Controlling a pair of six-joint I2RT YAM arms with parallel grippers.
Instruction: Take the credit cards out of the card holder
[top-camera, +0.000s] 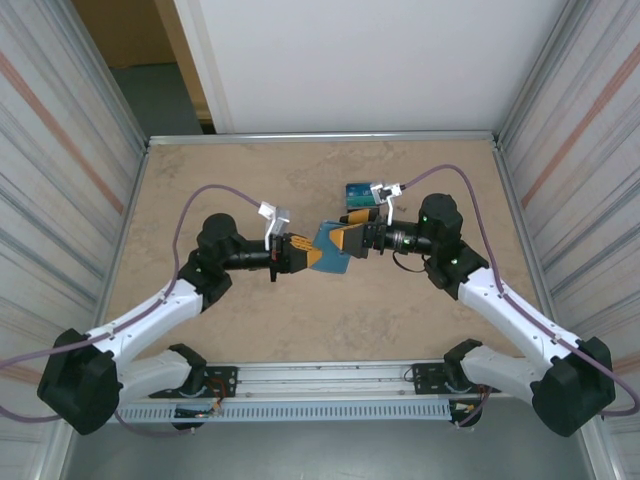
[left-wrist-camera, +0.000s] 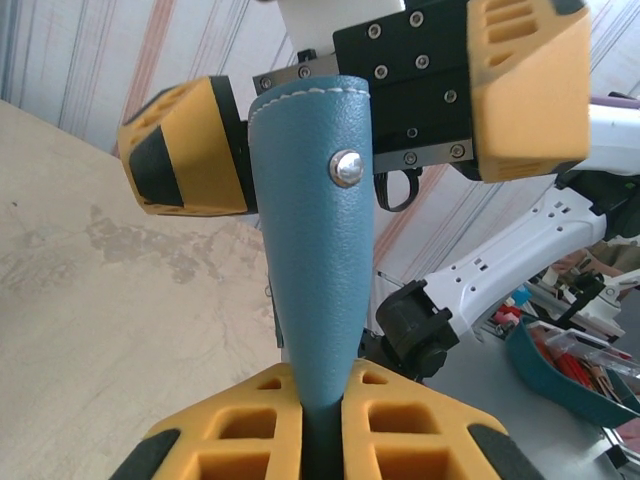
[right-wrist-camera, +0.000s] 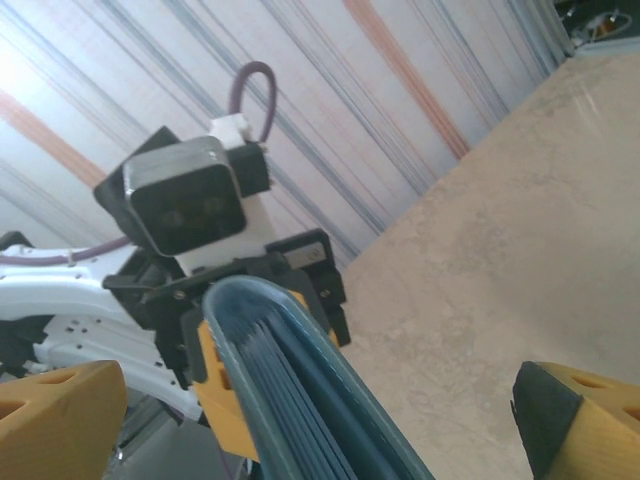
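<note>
— Where's the card holder?

— Off the worktop, mid-table, held between the two arms. Nearest the bases, the left gripper has it: its yellow fingers are pressed together on one short end, pinching the teal leather.

— Which way does it run?

— In the top view its long axis lies more front to back, in the gap between the two grippers, with the far end deeper into the table. From the left wrist it stands up from the fingertips, a metal stud showing on its face.

— And the right gripper?

— Spread wide. The card holder's free end sits between its fingers; the right wrist view shows its layered edge in the gap.

— Anything beyond?

— A small blue-teal thing on the worktop, just behind the right gripper.
</note>
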